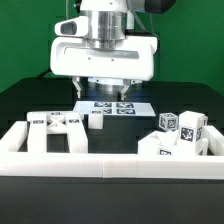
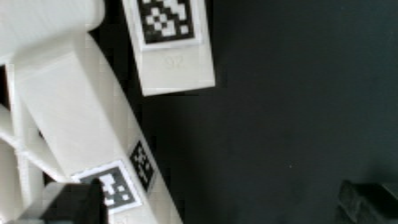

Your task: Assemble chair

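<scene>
The gripper (image 1: 103, 90) hangs over the black table with its jaws spread wide and nothing between them; the chair (image 1: 62, 130) is not yet built, and its parts lie loose on the black table (image 1: 20, 100). A frame piece (image 1: 50, 122) sits toward the exterior view's left, a small block (image 1: 97, 120) just beside it, and a heap of tagged blocks (image 1: 180, 132) toward the right, all behind the low border rail (image 1: 110, 160). The wrist view shows a long white bar (image 2: 80, 110) close below, with a flat tagged piece (image 2: 173, 45) next to it; whether the two touch is hard to tell. The risk from here is a skewed grasp: the bar lies at a slant to the camera, so jaws coming down unturned could pinch a corner and twist it away — or nudge the neighbouring piece; an off-centre descent might press a fingertip onto the bar rather than around it.
</scene>
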